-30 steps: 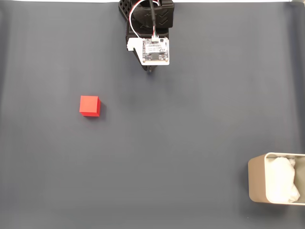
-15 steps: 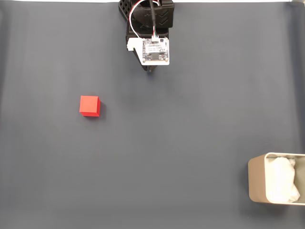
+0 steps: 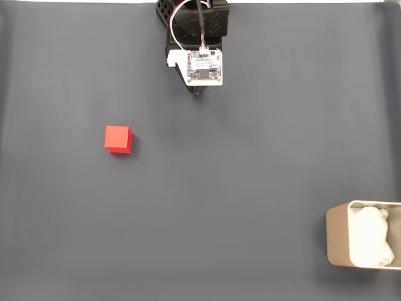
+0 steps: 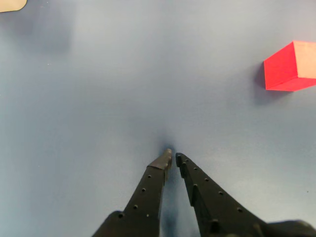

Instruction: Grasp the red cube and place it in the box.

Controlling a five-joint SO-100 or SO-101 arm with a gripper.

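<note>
The red cube [image 3: 118,139] rests on the dark mat at the left of the fixed view; the wrist view has the red cube [image 4: 290,67] at its right edge. The beige box [image 3: 336,241] with white padding sits at the bottom right corner of the fixed view, and a sliver of the box [image 4: 11,4] shows at the wrist view's top left corner. My arm is folded at the top centre, far from both. The gripper [image 4: 173,158] is shut with nothing between its black fingers, tips nearly touching just over the mat.
A dark grey mat [image 3: 225,188] covers the whole table. The arm's base and a white circuit board [image 3: 204,66] stand at the top centre. A pale strip of table edge runs along the top.
</note>
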